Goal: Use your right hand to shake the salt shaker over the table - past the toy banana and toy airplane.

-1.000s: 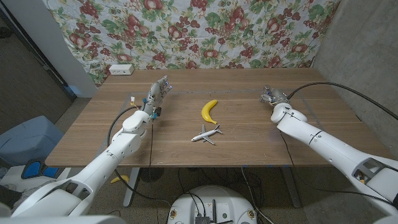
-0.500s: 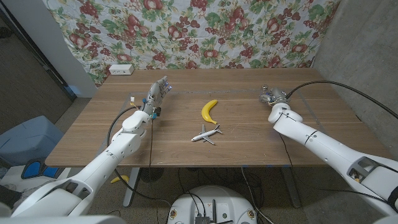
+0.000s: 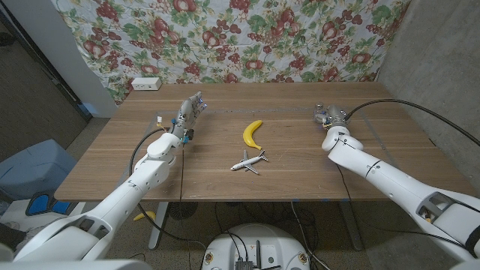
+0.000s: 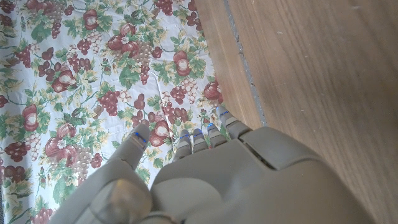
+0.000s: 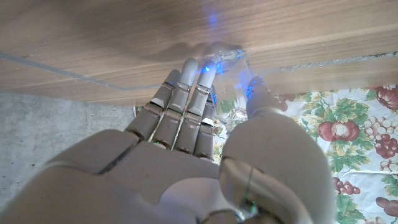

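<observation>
Head view: the right hand (image 3: 328, 116) stands at the far right of the wooden table (image 3: 300, 169), with the yellow toy banana (image 3: 253, 133) and small white toy airplane (image 3: 248, 161) well off to its inner side. The left hand (image 3: 191, 112) waits with fingers apart, holding nothing.

Right wrist view: the fingers (image 5: 186, 102) and thumb close around a clear glass salt shaker (image 5: 229, 87). This looks like the gripping step; next comes opening the hand and gripping it again.
</observation>
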Available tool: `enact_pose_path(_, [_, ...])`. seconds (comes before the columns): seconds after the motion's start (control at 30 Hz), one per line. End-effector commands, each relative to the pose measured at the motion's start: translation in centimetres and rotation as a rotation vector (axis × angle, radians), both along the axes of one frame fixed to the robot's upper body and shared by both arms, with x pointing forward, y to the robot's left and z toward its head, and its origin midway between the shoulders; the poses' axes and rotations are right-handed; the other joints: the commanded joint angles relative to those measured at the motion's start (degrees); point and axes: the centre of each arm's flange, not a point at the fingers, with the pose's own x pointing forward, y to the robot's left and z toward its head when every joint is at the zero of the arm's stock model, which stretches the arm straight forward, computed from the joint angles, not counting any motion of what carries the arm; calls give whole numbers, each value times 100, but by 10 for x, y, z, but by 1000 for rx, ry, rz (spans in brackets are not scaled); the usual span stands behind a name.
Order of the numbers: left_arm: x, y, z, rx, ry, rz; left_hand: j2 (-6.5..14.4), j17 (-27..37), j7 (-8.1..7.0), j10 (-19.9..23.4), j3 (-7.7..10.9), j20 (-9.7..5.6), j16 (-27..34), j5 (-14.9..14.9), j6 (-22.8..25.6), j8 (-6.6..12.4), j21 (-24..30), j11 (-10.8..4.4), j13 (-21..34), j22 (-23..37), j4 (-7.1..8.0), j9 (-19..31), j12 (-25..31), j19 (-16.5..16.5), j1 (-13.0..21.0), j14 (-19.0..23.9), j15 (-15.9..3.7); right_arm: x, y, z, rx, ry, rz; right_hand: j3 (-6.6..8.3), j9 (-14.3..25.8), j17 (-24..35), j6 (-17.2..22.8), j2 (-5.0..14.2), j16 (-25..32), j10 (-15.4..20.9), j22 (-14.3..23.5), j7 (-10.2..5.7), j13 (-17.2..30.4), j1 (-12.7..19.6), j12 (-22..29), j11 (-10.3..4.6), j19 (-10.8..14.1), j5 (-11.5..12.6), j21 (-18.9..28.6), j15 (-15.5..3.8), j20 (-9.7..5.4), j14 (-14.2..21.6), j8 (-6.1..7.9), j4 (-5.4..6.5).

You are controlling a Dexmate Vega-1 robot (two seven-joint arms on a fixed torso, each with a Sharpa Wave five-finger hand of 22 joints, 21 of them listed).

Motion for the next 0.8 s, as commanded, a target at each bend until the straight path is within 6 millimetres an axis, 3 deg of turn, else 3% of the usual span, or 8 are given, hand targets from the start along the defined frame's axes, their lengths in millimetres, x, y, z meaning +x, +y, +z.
enact_pose_path(0.03, [0,0,0,-1,-3,-4,352,19,-14,31,6,14,24,27,52,24,-5,-20,22,23,-28,22,14,56,-28,-1,-196,-7,2,1,10,-61,-21,85,73,95,1440,477,57,398,24,-404,147,577,145,-324,71,30,75,-877,-164,132,97,53])
enact_pose_path(0.8, [-5,-1,-1,3,-12,-7,361,14,-23,34,-5,26,23,23,56,21,-7,-19,22,23,-55,20,14,58,-14,-2,-199,-23,-2,2,104,-148,29,97,288,375,1551,425,93,484,76,-292,622,681,543,-328,123,55,259,-868,-135,438,278,56])
